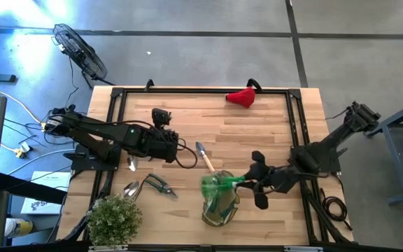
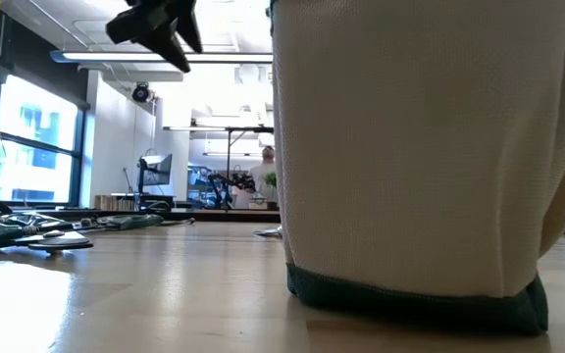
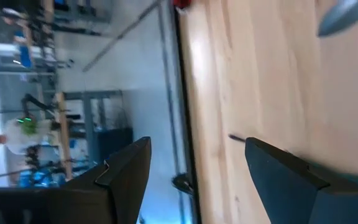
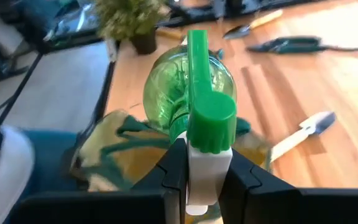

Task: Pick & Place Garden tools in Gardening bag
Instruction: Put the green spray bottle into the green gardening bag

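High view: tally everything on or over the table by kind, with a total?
Spray bottle, held over the bag by the right gripper: 1
Bag: 1
Trowel: 1
Pruners: 1
Silver scoops: 2
Red piece: 1
Potted plant: 1
Total: 8

Right gripper (image 4: 202,180) clamped on translucent green plastic spray bottle (image 4: 188,93), above green-trimmed cream fabric bag (image 4: 126,149); wooden-handled metal trowel (image 4: 303,132) beside.

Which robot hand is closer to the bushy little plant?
Left. The left gripper hovers over mid-table; the right gripper is farther, beyond the bag.
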Controlling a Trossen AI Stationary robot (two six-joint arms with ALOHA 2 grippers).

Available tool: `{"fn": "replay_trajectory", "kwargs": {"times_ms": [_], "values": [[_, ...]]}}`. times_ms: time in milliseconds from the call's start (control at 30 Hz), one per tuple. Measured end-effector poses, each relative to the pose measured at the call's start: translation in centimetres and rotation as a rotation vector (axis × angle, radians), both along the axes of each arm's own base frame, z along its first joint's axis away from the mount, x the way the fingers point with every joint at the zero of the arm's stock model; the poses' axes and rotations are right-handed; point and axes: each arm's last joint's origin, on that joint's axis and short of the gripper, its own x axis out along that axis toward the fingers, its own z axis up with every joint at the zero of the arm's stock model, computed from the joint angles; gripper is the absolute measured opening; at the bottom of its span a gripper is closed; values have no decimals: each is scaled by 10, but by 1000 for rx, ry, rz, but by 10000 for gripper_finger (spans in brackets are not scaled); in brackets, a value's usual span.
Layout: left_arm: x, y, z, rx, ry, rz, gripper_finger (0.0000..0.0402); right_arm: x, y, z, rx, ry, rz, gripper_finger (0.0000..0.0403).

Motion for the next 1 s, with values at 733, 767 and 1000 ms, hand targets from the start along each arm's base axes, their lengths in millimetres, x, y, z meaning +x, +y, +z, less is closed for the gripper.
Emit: {"fn": "replay_trajectory", "kwargs": {"times_ms": [733, 767, 1000], "values": [[-4, 0, -3, -97, 5, 36, 253, -20, 5, 11, 39, 137, -82, 41], [-4, 0, -3, -97, 5, 36, 253, -21, 5, 11, 43, 148, -81, 41], [-4, 0, -3, -97, 4, 36, 253, -25, 2, 5, 110, 248, -110, 41]]}}
